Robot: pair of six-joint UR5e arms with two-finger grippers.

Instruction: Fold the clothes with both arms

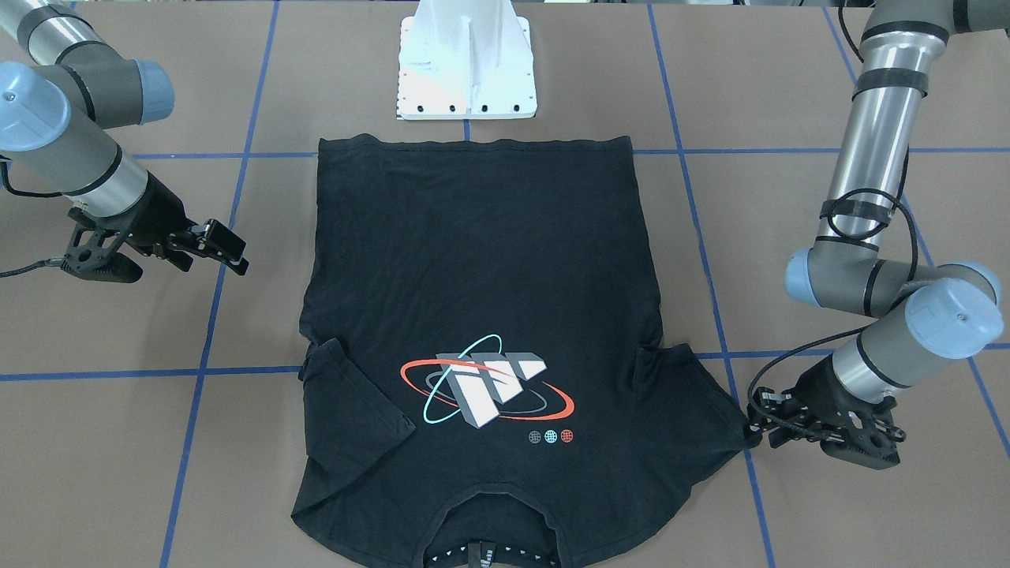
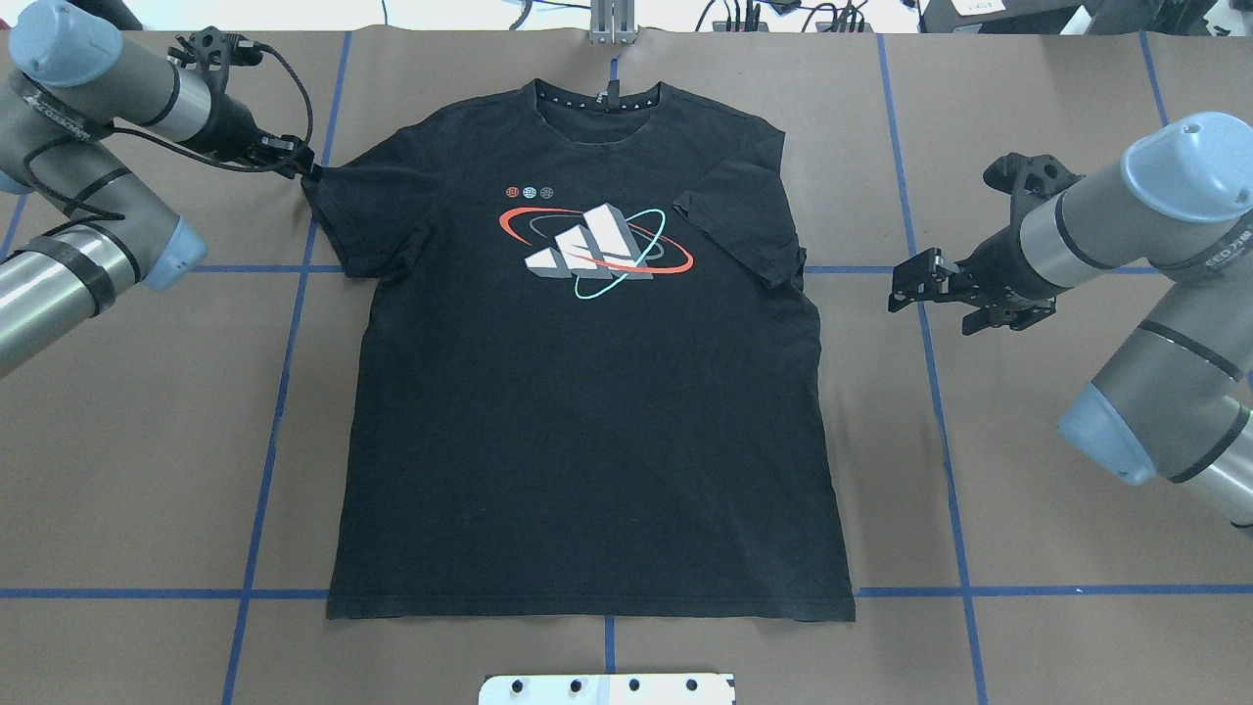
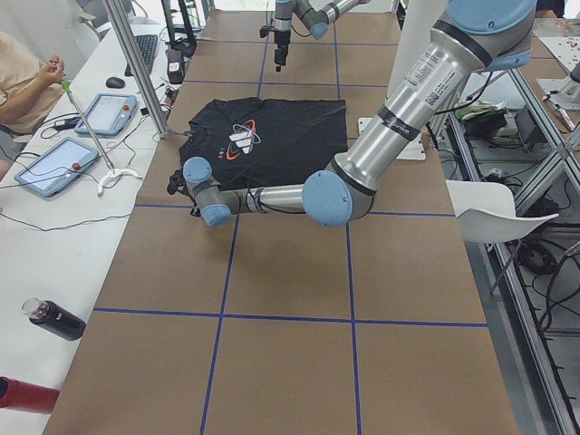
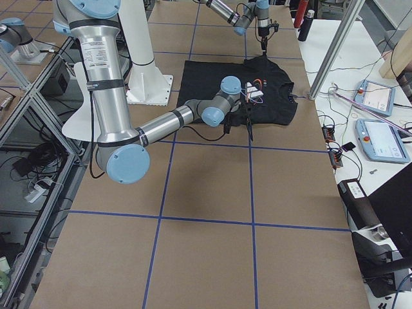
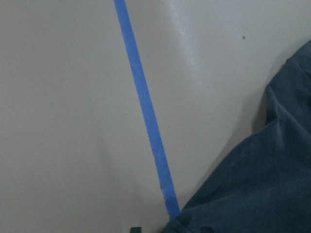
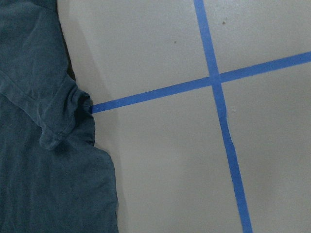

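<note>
The black T-shirt lies flat, print up, on the brown table, with its collar on the far side from the robot. My left gripper is at table height, closing on the tip of the spread sleeve. The sleeve corner shows between the fingertips in the left wrist view. The other sleeve is folded in over the chest. My right gripper is open and empty, above the table a short way outside that side of the shirt.
The white pedestal base stands just behind the shirt's hem. Blue tape lines cross the brown table. A side bench holds tablets and a bottle, and an operator sits there.
</note>
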